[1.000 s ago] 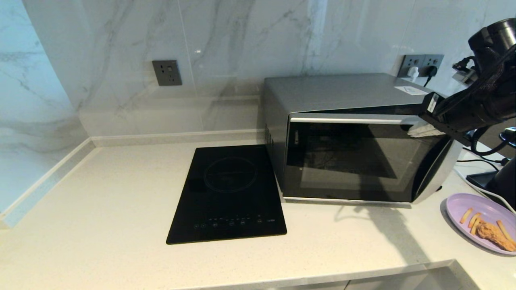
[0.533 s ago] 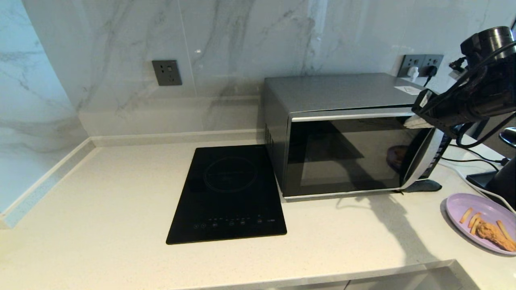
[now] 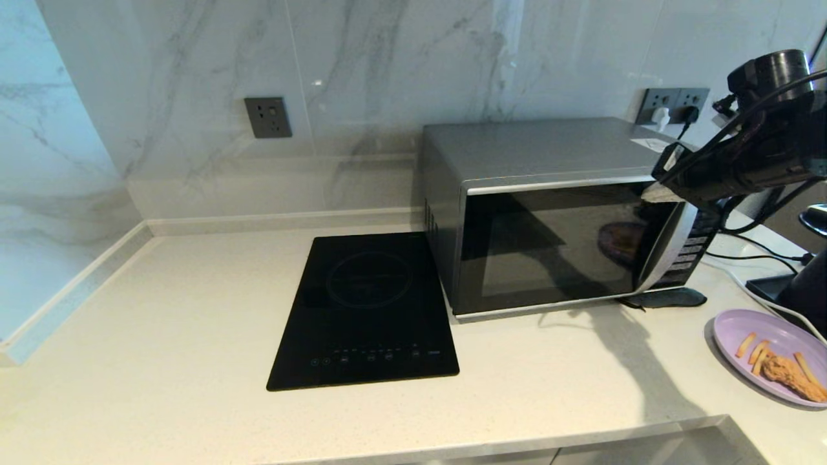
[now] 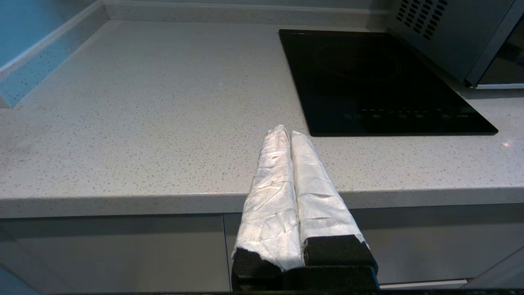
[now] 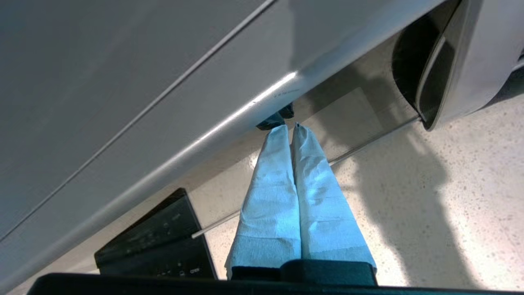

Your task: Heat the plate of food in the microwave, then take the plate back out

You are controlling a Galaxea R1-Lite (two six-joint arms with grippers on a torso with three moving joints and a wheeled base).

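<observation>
Pale speckled stone counter [image 3: 161, 310] under a marble wall. The right gripper [image 5: 290, 126], fingers pressed together, touches the microwave [image 3: 549, 213] door's top edge. The plate of food [image 3: 769, 355] sits on the counter below it. Left gripper [image 4: 286, 131], also closed, hovers at the counter's front edge.

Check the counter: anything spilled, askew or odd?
Nothing spilled. One oddity: the microwave door is shut with the right gripper at its top edge, yet the plate of food sits outside on the counter.
</observation>
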